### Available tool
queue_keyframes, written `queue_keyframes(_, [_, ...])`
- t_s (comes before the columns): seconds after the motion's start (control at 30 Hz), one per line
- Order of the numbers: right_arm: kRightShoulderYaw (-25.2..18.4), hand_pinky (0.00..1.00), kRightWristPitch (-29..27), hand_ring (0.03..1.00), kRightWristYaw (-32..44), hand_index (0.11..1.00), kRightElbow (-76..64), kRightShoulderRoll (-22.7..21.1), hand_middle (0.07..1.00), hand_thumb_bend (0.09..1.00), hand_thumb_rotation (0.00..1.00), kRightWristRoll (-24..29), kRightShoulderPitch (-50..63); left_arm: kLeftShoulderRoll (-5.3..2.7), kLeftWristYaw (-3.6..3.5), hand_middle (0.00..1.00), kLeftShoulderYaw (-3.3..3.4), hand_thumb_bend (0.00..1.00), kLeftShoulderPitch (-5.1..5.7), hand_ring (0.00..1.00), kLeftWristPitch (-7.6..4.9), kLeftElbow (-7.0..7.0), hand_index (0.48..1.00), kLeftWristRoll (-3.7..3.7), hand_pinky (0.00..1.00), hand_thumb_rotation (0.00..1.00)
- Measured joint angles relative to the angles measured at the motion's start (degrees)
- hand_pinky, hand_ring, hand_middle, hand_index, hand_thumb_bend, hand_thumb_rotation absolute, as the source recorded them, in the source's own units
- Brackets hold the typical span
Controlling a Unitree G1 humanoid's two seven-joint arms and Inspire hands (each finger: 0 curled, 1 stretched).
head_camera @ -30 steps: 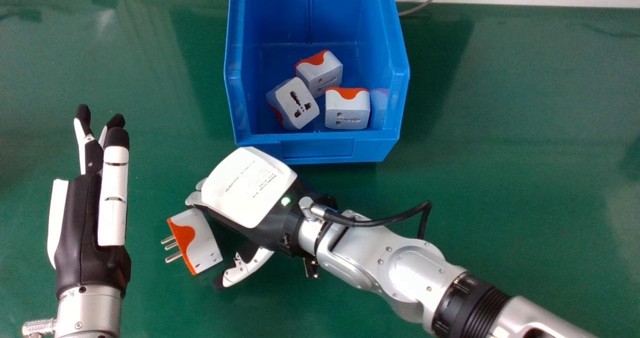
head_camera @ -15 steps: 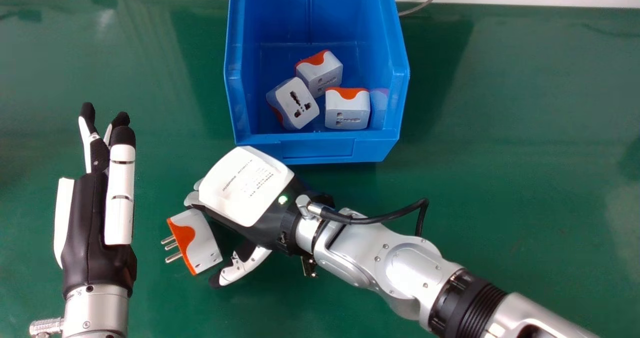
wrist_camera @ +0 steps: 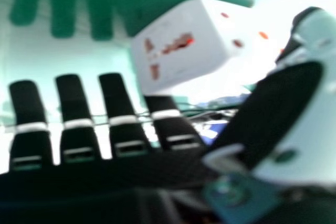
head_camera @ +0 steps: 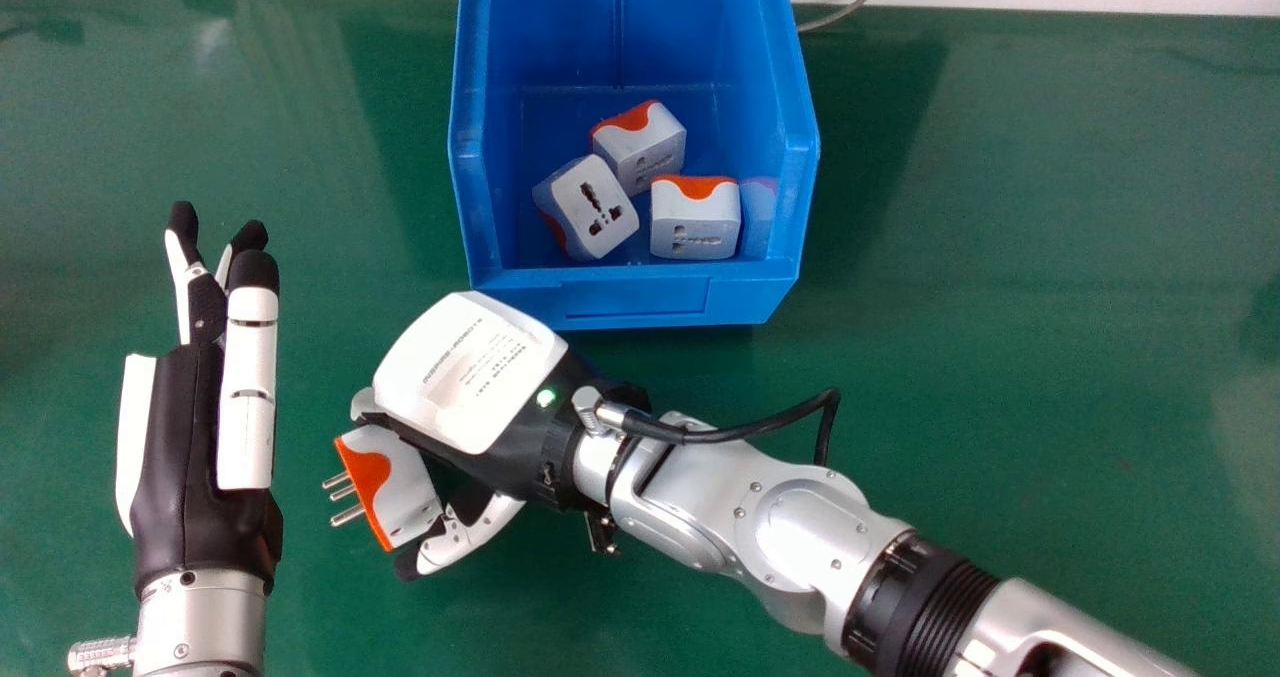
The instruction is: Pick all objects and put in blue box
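- Flanking the loose adapter [head_camera: 400, 482]: right hand [head_camera: 470, 372], fingers straight, thumb apart (contact, cannot tell).
- Loose adapter: on green table [head_camera: 1000, 357], left of blue box [head_camera: 638, 299], nearer the robot.
- Three more adapters [head_camera: 697, 225]: inside blue box.
- Left hand [head_camera: 178, 467]: farther left of blue box, fingers extended.

The box's [head_camera: 640, 299] far end is cut off by the head view's top edge; the left forearm [head_camera: 201, 622] and right forearm [head_camera: 1060, 612] are cut off at its bottom. The right hand's [head_camera: 470, 372] back hides most of its fingers. The right hand view blurs the adapter [wrist_camera: 176, 51], its pins hidden.
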Motion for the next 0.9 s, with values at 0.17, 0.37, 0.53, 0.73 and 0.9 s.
queue_keyframes(0.17, [-0.26, 0.49, -1.53, 0.563, -0.36, 0.647, 1.83, 0.6, 0.632, 0.376, 0.53, 2.28, -0.93, -0.06, 0.09, 0.97, -0.32, 0.44, 0.0, 0.98, 0.05, -0.04, 0.979, 0.51, 1.0, 1.0])
queue_keyframes(0.37, [-0.56, 0.22, -3.99, 0.289, -2.6, 0.504, 5.27, 1.64, 0.473, 0.52, 0.01, 4.27, -2.15, -0.06, 0.14, 0.97, -0.37, 0.44, 0.0, 0.98, 0.18, -0.15, 0.98, 0.63, 1.0, 1.0])
queue_keyframes(0.53, [-2.6, 0.18, -3.77, 0.253, -0.87, 0.491, 6.76, 3.6, 0.475, 0.523, 0.0, 8.46, -2.43, -0.08, 0.3, 0.96, -0.62, 0.44, 0.01, 0.97, 0.28, -0.26, 0.968, 0.8, 1.0, 1.0])
queue_keyframes(0.73, [-4.1, 0.23, -2.97, 0.313, 2.21, 0.521, 7.67, 4.48, 0.442, 0.517, 0.0, 11.41, -2.99, -0.07, 0.51, 0.95, -0.67, 0.45, 0.0, 0.96, 0.25, -0.26, 0.96, 1.25, 1.0, 1.0])
queue_keyframes(0.9, [-4.41, 0.25, -2.65, 0.36, 2.38, 0.516, 7.44, 4.04, 0.445, 0.518, 0.0, 12.51, -2.91, 0.02, 0.62, 0.96, -0.66, 0.44, -0.04, 0.97, 0.43, -0.26, 0.967, 1.17, 1.0, 1.0])
